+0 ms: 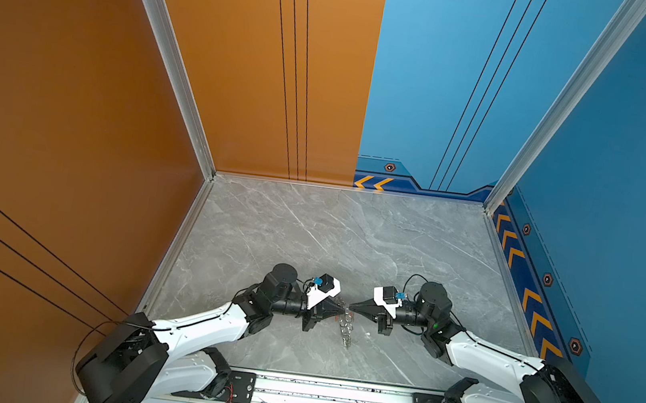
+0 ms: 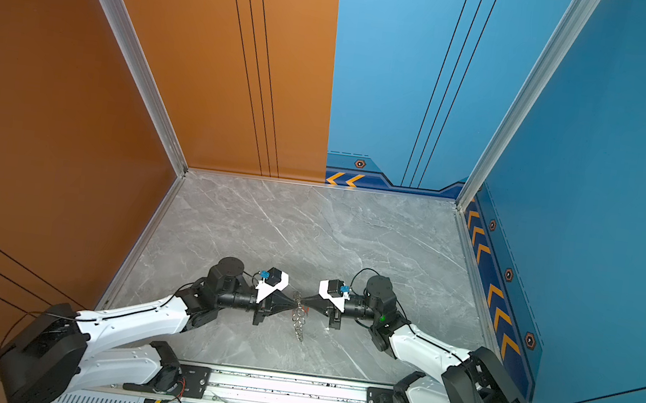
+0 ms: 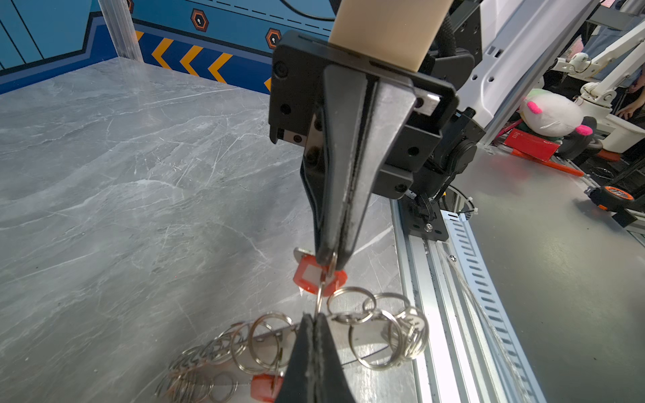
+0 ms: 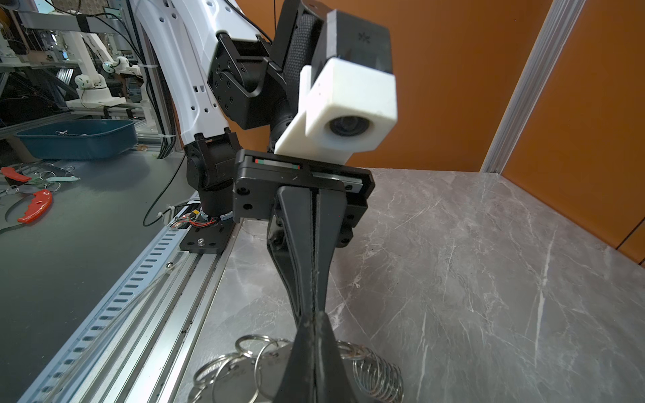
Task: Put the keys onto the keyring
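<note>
The keyring hangs above the grey marbled desk, at about 6 o'clock from the desk's middle in both top views. It shows there as a short string of silver split rings that runs from the two end effector tips toward 6 o'clock. In the left wrist view its flat band hangs in the air with the rings fanned along it. One split ring stands up edge-on between the two sets of tips.

The held key, a small silver key with an orange-red tag, hangs off the desk, touching that upright ring. The loose key lies lower down among the rings beside the band, and only its orange-red tag is visible.

The left end effector reaches in from 9 o'clock in both top views. Its jaws are together, pinched on the lower arc of the upright ring. The right end effector comes in from 3 o'clock, jaws also together. It is clamped at the top of the held key's tag, where the ring's upper arc meets it. Whether the pads also catch the ring I cannot tell.

The two tips nearly touch, nose to nose, above the end of the keyring farther from the aluminium rail, which runs along the desk's 6 o'clock edge.
</note>
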Robot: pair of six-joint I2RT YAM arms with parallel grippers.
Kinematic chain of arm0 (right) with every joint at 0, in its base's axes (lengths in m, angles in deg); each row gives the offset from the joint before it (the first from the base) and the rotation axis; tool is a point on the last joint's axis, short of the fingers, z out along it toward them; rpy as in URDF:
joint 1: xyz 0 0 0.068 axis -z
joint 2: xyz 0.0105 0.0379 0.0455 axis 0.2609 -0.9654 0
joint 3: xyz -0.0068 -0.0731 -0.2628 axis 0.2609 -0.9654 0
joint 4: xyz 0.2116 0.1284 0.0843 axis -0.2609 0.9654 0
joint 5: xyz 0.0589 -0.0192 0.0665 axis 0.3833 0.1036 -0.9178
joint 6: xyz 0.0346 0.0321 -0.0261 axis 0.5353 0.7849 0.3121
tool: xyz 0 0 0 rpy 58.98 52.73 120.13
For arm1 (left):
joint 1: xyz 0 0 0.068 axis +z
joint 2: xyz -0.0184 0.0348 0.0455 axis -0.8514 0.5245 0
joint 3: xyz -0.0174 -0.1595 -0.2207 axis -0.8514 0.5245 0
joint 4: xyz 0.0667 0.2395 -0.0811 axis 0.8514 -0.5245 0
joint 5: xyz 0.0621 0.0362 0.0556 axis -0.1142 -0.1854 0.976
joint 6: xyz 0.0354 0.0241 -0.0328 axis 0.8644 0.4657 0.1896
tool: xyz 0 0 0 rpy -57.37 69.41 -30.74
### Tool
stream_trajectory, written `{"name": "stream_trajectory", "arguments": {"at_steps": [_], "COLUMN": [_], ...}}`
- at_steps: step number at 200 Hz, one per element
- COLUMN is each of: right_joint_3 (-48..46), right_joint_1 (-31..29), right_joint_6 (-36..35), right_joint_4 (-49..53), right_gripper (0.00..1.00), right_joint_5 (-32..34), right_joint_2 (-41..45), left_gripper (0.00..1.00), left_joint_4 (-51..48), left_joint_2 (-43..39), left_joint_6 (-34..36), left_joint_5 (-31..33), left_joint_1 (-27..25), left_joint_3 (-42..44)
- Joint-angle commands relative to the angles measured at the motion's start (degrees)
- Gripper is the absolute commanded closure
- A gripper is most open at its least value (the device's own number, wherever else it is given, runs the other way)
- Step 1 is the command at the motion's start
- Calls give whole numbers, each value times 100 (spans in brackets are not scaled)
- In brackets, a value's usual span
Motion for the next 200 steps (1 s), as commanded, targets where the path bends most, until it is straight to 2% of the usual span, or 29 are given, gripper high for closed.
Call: {"name": "stream_trajectory", "arguments": {"at_steps": [1, 200], "right_joint_3": [-24, -4], "right_joint_1": [-29, -32], "right_joint_6": [-90, -72], "right_joint_4": [103, 104], "right_gripper": [100, 100], "right_joint_5": [168, 24], "right_joint_2": [25, 47], "left_gripper": [100, 100], "left_joint_4": [-3, -3], "left_joint_2": [36, 92], "left_joint_6": [-56, -82], "left_joint_5": [-179, -144], "left_joint_1": [33, 45], "left_joint_3": [-121, -152]}}
